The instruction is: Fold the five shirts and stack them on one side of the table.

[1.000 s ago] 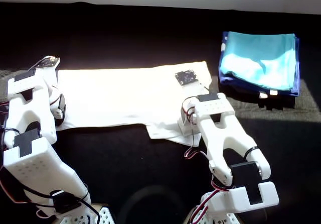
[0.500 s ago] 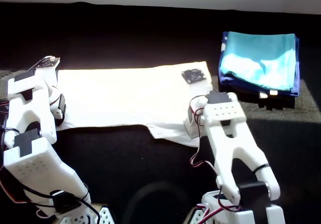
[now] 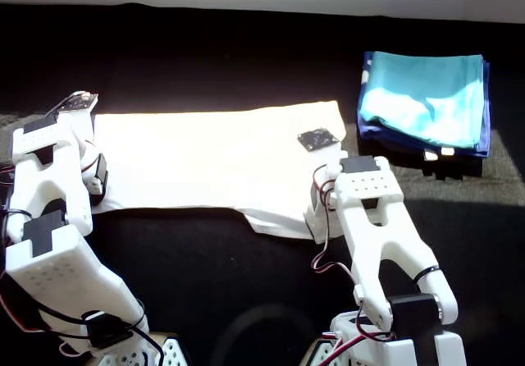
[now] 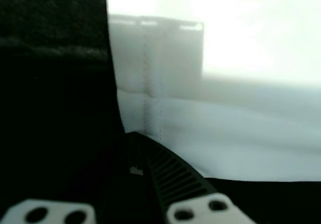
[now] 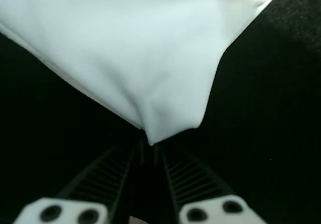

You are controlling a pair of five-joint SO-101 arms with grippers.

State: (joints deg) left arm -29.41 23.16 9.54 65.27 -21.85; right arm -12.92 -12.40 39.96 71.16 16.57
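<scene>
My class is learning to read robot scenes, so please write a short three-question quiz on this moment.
1. True or false: the white shirt lies on top of the folded stack.
2. Which colour tops the folded stack? A teal, B red, C yellow.
3. What is the right gripper shut on?
Key: 1 false, it lies spread out apart from the stack; 2 A; 3 a corner of the white shirt.

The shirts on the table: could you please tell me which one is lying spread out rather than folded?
The white shirt, spread flat in the middle. The others are folded in the stack at the far right, turquoise shirt on top.
</scene>
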